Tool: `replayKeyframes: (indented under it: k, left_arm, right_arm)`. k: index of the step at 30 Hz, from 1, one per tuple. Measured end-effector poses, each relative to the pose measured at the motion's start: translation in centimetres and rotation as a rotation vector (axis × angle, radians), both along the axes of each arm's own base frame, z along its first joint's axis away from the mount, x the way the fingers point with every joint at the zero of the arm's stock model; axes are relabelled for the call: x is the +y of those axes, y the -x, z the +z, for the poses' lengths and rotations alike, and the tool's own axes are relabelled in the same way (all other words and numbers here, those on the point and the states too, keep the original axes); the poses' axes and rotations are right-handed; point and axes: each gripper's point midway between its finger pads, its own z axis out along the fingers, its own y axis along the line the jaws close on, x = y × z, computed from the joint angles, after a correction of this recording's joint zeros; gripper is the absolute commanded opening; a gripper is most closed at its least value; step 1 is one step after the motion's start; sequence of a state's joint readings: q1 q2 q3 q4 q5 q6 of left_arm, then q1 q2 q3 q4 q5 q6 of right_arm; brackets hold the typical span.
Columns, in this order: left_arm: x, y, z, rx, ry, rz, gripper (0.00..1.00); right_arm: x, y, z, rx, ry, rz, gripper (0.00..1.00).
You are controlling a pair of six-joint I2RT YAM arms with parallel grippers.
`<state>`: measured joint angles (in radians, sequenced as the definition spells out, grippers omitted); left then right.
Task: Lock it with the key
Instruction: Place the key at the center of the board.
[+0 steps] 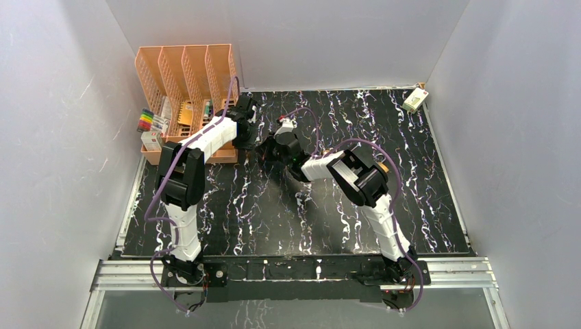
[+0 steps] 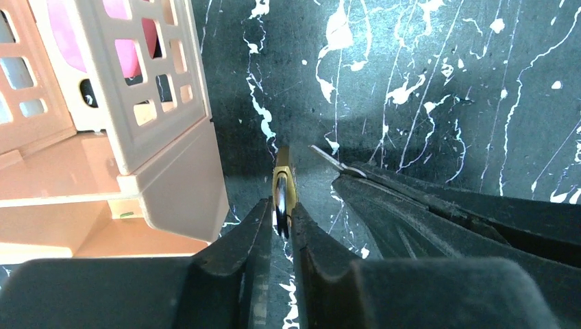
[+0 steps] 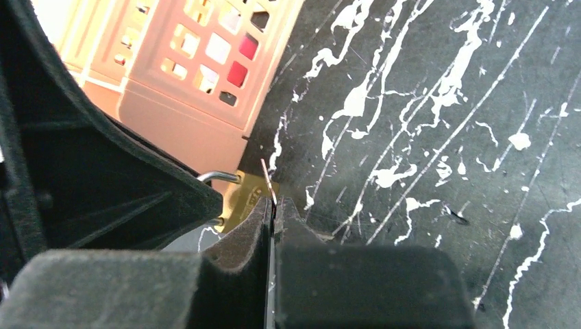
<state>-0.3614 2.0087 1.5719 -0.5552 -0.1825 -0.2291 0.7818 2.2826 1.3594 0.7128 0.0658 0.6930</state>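
Note:
A small brass padlock [image 2: 282, 185] shows edge-on between the fingers of my left gripper [image 2: 281, 221], which is shut on it just above the black marbled table. In the right wrist view the padlock [image 3: 241, 199] and its steel shackle [image 3: 219, 176] show beside the left gripper's black finger [image 3: 103, 185]. My right gripper [image 3: 273, 205] is shut on a thin silver key [image 3: 268, 179], whose blade stands right next to the padlock body. The key [image 2: 334, 163] lies just right of the padlock. I cannot tell if it sits in the keyhole. Both grippers [image 1: 264, 144] meet at the table's back middle.
An orange slotted file organiser [image 1: 185, 72] stands at the back left, its corner [image 2: 171, 171] close to the left of the padlock. Coloured markers [image 1: 145, 120] stand in its left compartment. A small white box [image 1: 414, 101] sits at the back right corner. Grey walls enclose the table.

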Motion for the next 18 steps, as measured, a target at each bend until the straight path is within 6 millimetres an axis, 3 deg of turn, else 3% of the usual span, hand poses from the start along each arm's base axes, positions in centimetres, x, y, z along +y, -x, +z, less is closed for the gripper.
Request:
replayKeyframes:
  k: [2,6,9,18]
  left_arm:
    - [0.0,0.1,0.0,0.004,0.001,-0.003,0.25]
    - [-0.1,0.2,0.0,0.008,0.003,-0.009,0.35]
    - [-0.1,0.2,0.1,0.010,0.006,-0.010,0.41]
    - [-0.2,0.1,0.2,0.010,0.009,-0.011,0.46]
  right_arm:
    - [-0.1,0.0,-0.3,0.013,0.000,-0.009,0.18]
    - [-1.2,0.5,-2.1,0.057,0.023,-0.047,0.22]
    - [-1.4,0.4,-2.2,0.069,0.013,-0.063,0.24]
    - [-1.1,0.4,-1.8,0.078,-0.019,-0.062,0.45]
